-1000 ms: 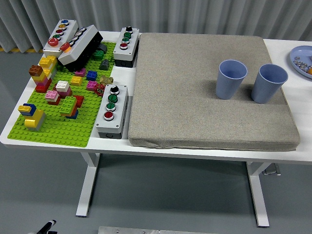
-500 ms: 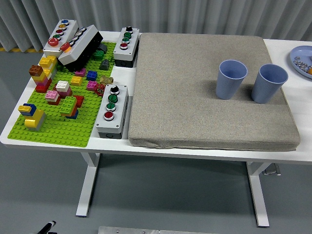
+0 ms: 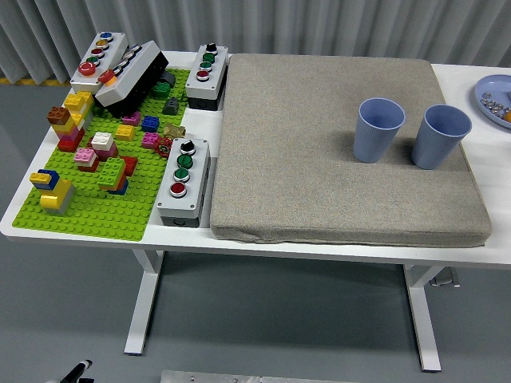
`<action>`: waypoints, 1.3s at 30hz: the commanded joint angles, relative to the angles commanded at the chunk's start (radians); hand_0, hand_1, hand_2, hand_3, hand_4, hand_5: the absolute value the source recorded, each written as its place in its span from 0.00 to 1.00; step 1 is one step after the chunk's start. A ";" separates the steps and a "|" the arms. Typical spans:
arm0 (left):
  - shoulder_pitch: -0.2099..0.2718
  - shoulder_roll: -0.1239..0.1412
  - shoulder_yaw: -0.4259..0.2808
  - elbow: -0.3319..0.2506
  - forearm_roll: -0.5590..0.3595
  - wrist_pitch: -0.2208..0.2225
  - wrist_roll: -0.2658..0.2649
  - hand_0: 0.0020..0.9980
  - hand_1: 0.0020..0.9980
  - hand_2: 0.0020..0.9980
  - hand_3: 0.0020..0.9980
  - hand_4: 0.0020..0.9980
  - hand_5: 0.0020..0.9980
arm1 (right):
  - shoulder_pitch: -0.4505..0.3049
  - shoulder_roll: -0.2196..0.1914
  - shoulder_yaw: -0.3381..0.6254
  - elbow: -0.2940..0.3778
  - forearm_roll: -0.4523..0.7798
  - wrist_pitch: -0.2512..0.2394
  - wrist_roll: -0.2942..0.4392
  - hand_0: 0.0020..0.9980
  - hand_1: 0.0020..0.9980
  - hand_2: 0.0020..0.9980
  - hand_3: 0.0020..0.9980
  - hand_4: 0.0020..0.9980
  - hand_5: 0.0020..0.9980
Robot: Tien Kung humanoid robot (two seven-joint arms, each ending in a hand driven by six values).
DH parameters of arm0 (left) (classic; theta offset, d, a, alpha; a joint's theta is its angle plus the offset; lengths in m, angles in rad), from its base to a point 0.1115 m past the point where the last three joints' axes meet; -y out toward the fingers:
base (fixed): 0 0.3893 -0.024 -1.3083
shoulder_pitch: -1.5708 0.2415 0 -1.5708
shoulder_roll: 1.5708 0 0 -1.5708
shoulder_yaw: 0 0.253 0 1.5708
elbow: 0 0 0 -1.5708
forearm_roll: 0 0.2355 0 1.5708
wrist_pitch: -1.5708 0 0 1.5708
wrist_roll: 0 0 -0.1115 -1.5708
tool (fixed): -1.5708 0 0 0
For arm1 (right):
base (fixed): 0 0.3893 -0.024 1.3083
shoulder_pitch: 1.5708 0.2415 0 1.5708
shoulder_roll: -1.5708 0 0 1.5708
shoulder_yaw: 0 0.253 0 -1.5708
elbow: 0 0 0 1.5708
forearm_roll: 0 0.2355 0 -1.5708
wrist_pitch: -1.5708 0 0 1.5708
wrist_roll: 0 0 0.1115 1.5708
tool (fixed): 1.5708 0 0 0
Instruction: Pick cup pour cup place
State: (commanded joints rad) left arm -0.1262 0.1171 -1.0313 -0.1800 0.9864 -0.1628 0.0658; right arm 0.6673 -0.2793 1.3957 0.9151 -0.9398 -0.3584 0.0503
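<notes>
Nothing has shifted across the last second: the white table (image 3: 479,76), then the big grey pad (image 3: 319,152) on it, look the same. Both blue cups stay upright side by side on the pad's right, the left cup (image 3: 378,129) and the right cup (image 3: 441,136), untouched. Only the tip of the left robot hand is in view, so I can't tell the hands' state; picking hasn't begun.
</notes>
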 joint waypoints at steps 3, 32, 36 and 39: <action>0.000 0.000 -0.002 0.000 0.002 0.001 0.000 0.85 0.83 0.89 0.79 0.65 1.00 | -0.001 0.001 0.000 0.000 0.002 -0.003 0.004 0.81 0.73 0.70 0.73 0.82 1.00; 0.004 -0.001 0.005 0.000 -0.009 0.004 -0.002 0.85 0.83 0.89 0.79 0.65 1.00 | 0.000 -0.002 -0.006 0.011 0.007 -0.005 0.008 0.82 0.72 0.70 0.75 0.82 1.00; 0.007 -0.001 0.006 0.000 -0.012 0.005 -0.003 0.84 0.83 0.89 0.79 0.65 1.00 | -0.003 0.002 -0.010 0.009 0.008 -0.003 0.008 0.82 0.72 0.70 0.75 0.82 1.00; 0.010 0.000 0.009 0.000 -0.016 0.006 -0.004 0.84 0.83 0.89 0.79 0.65 1.00 | -0.003 0.005 -0.017 0.011 0.008 -0.002 0.008 0.82 0.72 0.70 0.75 0.82 1.00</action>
State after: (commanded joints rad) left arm -0.1162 0.1168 -1.0220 -0.1800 0.9702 -0.1572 0.0613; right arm 0.6641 -0.2741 1.3786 0.9260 -0.9315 -0.3606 0.0582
